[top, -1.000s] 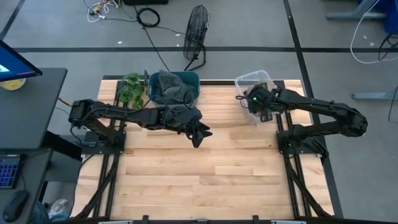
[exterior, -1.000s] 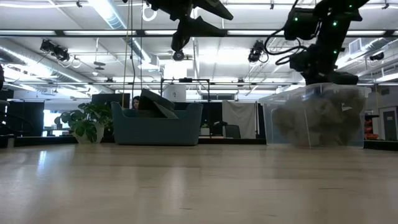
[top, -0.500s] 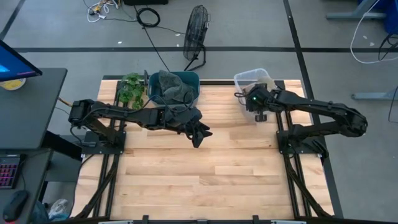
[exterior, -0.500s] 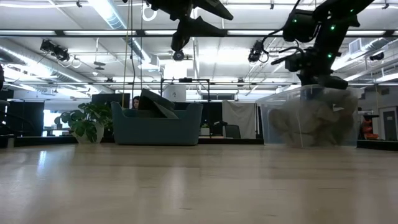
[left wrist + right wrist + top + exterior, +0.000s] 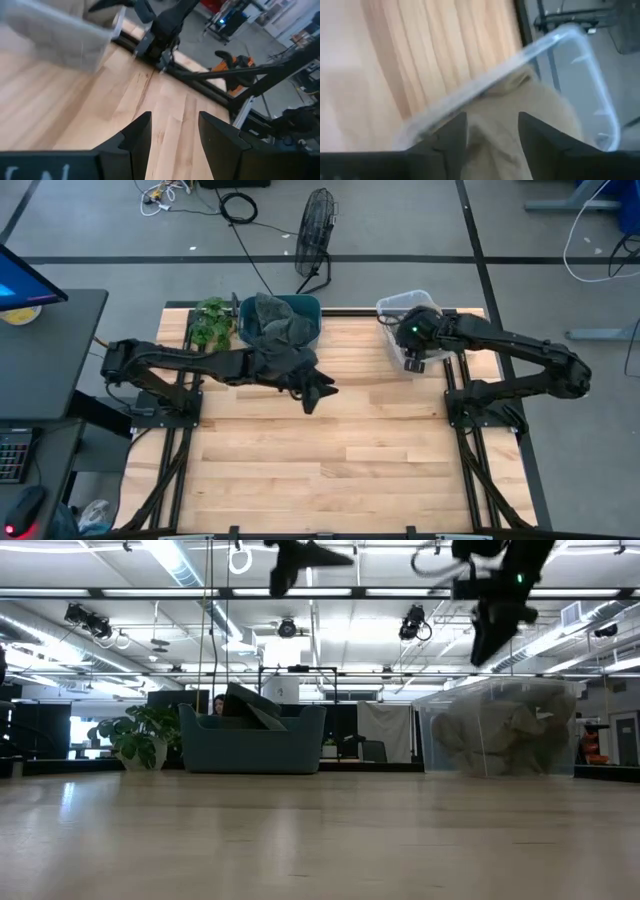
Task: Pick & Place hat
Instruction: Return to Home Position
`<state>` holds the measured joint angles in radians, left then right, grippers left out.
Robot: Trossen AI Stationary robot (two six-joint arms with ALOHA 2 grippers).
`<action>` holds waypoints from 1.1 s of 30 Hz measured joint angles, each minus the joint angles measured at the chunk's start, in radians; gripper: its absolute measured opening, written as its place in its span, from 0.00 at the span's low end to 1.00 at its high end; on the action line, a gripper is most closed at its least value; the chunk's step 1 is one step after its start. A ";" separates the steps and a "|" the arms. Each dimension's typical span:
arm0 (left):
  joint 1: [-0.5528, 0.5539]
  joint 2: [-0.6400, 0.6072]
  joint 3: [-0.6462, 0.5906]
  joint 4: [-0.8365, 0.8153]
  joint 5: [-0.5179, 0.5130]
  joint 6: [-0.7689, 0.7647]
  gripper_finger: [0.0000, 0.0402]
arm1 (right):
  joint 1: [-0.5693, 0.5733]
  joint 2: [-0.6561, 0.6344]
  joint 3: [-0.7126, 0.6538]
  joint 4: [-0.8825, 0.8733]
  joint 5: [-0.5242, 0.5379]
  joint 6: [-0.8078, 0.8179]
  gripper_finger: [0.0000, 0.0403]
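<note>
A beige hat (image 5: 530,107) lies in the clear plastic bin (image 5: 398,306) at the table's far right; it also shows through the bin's wall (image 5: 500,735). My right gripper (image 5: 492,137) hangs open just above the bin (image 5: 488,640), its fingers pointing down, with nothing between them. My left gripper (image 5: 314,392) is open and empty, high over the table's middle (image 5: 300,558). Dark hats (image 5: 275,320) are piled in the blue bin (image 5: 255,740) at the far edge.
A potted plant (image 5: 212,320) stands left of the blue bin. Bare wooden tabletop (image 5: 330,460) stretches across the middle and near side. Beyond the far edge a fan (image 5: 317,235) stands on the floor.
My right gripper has opened and risen out of the clear bin, leaving the beige hat lying inside it. My left gripper has gone up a little, staying open.
</note>
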<state>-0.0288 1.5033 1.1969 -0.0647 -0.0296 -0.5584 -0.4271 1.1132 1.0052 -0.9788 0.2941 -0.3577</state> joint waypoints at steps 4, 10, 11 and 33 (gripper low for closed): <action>0.000 -0.089 0.000 -0.006 0.000 0.026 0.42 | 0.047 0.000 0.146 -0.056 -0.001 0.150 0.48; 0.000 -0.239 0.001 -0.048 -0.017 0.106 0.42 | 0.106 -0.008 0.368 -0.073 -0.187 0.299 0.47; -0.001 -0.259 0.001 -0.057 -0.032 0.124 0.42 | 0.113 -0.012 0.393 -0.052 -0.244 0.317 0.47; -0.026 -0.718 -0.288 -0.346 -0.295 0.127 0.29 | 0.234 -0.455 -0.113 0.558 -0.329 0.463 0.42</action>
<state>-0.0547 0.7855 0.9091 -0.4103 -0.3251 -0.4316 -0.1931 0.6580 0.8922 -0.4210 -0.0345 0.1049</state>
